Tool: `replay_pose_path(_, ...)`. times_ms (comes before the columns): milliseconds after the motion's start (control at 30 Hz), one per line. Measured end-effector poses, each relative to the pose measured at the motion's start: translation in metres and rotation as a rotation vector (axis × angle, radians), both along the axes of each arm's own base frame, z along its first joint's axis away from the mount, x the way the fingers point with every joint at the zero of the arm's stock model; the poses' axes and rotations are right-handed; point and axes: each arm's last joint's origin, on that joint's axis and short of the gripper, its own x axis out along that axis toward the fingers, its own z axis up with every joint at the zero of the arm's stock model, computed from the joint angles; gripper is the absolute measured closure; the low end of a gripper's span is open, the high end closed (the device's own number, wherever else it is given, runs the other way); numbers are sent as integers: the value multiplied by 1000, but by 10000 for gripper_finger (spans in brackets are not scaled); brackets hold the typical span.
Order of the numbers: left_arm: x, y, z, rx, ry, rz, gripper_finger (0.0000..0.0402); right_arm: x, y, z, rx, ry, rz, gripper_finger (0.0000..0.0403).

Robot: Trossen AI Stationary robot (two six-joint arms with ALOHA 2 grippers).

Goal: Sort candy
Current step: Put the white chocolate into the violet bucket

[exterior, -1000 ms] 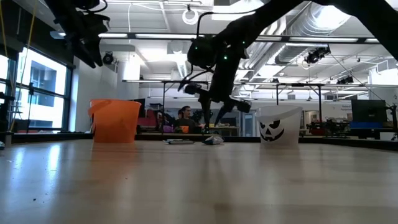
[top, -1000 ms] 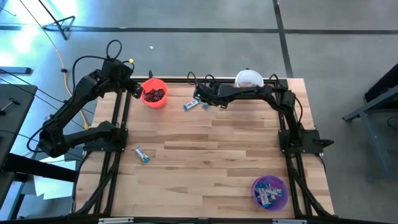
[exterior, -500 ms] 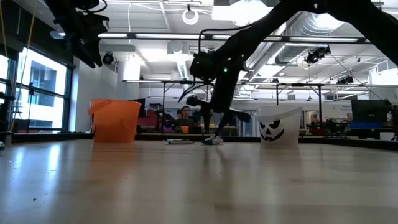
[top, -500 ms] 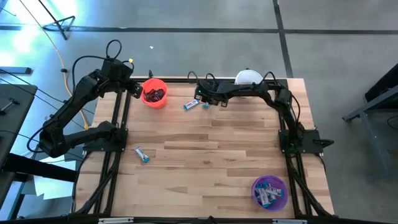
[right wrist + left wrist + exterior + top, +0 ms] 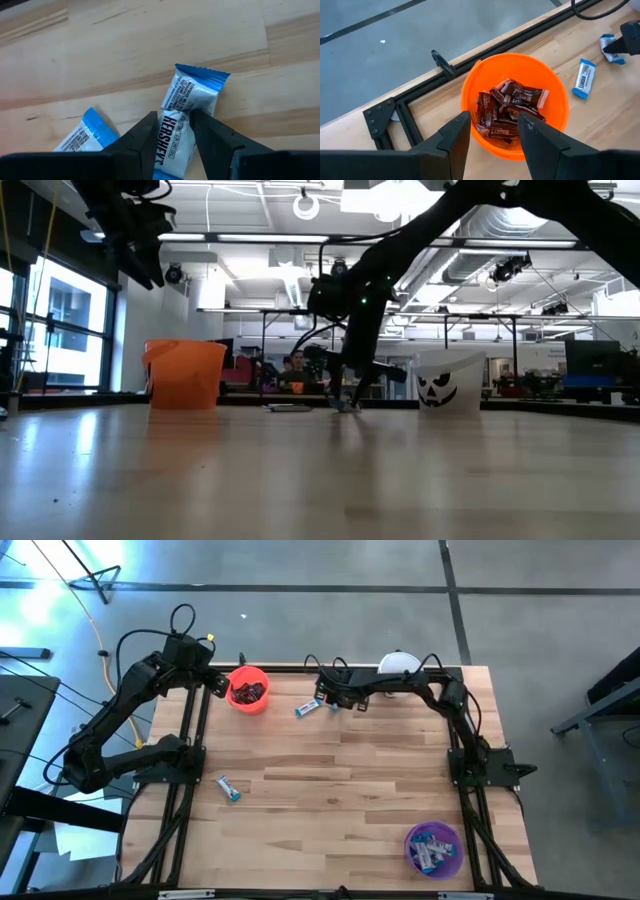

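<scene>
Right arm: you are seeing it reaching across the far edge of the tabletop (image 5: pixel 340 775), its right pincer (image 5: pixel 174 131) pointing down and lowering over a blue-and-white candy (image 5: pixel 186 112) lying on the wood.
Right pincer grip: both fingers (image 5: pixel 141 137) are standing part open around that wrapper, not yet grasping it while it is resting on the tabletop.
Left arm: it is hanging over the orange cup (image 5: pixel 555 100) at the far left corner, the left pincer (image 5: pixel 492 132) standing parted and gripping nothing.
Writing: "HERSHEY'S" is reading clearly on the wrapper between the right fingers and on the dark brown candies (image 5: pixel 507 110) in the orange cup.
Other candy: a second blue piece (image 5: pixel 82 132) is lying just beside that one; another (image 5: pixel 229 788) is sitting near the left edge; more are filling the purple cup (image 5: pixel 434 848).
Hard to see: the white cup (image 5: pixel 400 664) is sitting partly hidden behind the right arm.
</scene>
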Motion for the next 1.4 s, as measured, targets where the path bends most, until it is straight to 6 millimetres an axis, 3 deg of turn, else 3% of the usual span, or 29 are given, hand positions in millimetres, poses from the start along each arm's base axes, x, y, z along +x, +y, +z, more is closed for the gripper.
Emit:
replay_pose_path(267,0,0,0,-7,-4,8,249,-9,-9,0,156,-23,38,294)
replay_pose_path(533,0,0,0,-9,-5,10,249,-15,-6,-3,243,21,98,390)
replay_pose_path(800,0,-1,-1,-11,-3,8,249,-16,-6,-1,259,32,190,399)
replay_pose_path(1100,0,-1,-1,-14,0,7,249,-4,-13,21,225,24,332,402)
replay_pose_path(1400,-1,-1,-1,-18,12,-2,249,4,-17,75,177,48,486,403)
